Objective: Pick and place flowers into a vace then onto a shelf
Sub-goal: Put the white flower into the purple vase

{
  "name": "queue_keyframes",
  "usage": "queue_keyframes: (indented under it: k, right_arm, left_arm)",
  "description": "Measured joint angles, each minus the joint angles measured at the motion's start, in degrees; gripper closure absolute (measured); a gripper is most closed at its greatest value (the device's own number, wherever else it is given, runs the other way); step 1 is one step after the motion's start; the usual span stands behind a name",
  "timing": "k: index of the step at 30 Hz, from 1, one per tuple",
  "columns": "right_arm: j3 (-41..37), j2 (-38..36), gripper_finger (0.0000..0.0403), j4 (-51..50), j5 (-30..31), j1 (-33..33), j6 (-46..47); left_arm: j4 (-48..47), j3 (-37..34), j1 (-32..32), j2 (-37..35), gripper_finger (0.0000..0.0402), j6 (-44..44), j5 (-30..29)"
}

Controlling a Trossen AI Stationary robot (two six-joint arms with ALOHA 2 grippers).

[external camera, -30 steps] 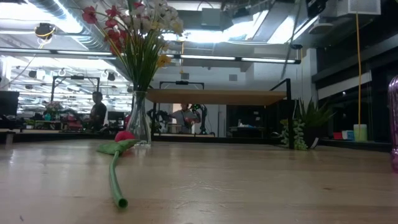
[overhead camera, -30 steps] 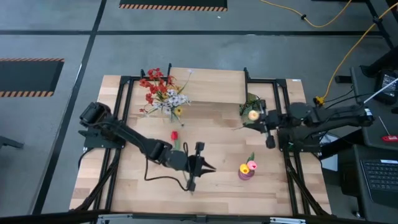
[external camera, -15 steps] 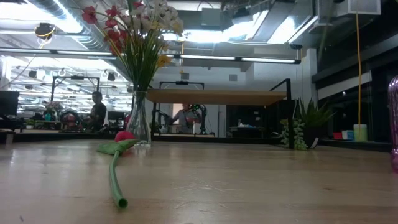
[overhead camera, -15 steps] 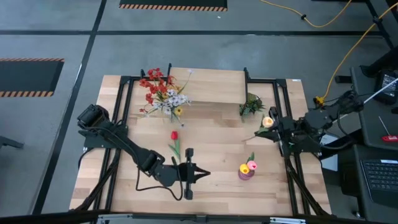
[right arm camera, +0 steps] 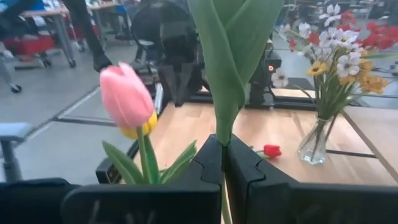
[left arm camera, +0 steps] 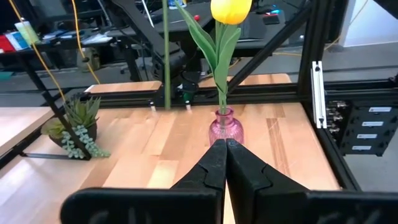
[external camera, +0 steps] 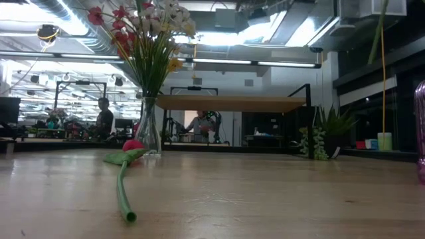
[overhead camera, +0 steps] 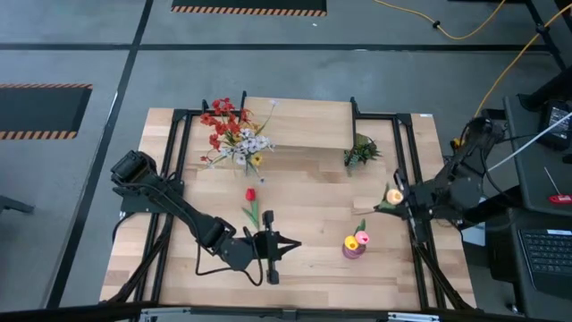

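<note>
Tulip stem (right arm camera: 224, 74) rises pinched in the right jaws; left jaws closed, empty, facing the pink vase (left arm camera: 224, 129)

- High view: you look straight down on the whole table (overhead camera: 304, 259).
- Low view: you sit at tabletop level, facing the room.
- Wrist views: each faces inward across the table; both share the yellow tulip.

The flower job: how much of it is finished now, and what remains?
Done: sprays fill the clear vase, and pink and yellow tulips sit in the pink vase.
In hand: the right end effector is shut on an orange tulip.
Left: the red tulip lies on the table, the left end effector is shut and empty, and the shelf holds no vase.
</note>
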Motion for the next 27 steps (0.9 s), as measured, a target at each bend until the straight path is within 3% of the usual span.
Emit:
queue_keyframes:
  k: [5, 13, 27]
  right_arm:
    - [1.24, 4.0, 0.0403, -0.51, 5.58, 5.25, 2.94]
    - [10.16, 11.79, 0.0403, -8.65, 15.22, 12.3, 7.73]
    - [15.43, 19.55, 0.0403, -9.47, 18.79, 18.2, 13.89]
  left_arm:
    - [0.0, -0.02, 0.0, 0.02, 0.04, -0.92, -0.15]
    - [0.0, -0.02, 0.0, 0.04, 0.0398, -1.89, -0.35]
    - [0.0, -0.02, 0.0, 0.07, 0.04, -2.34, -0.35]
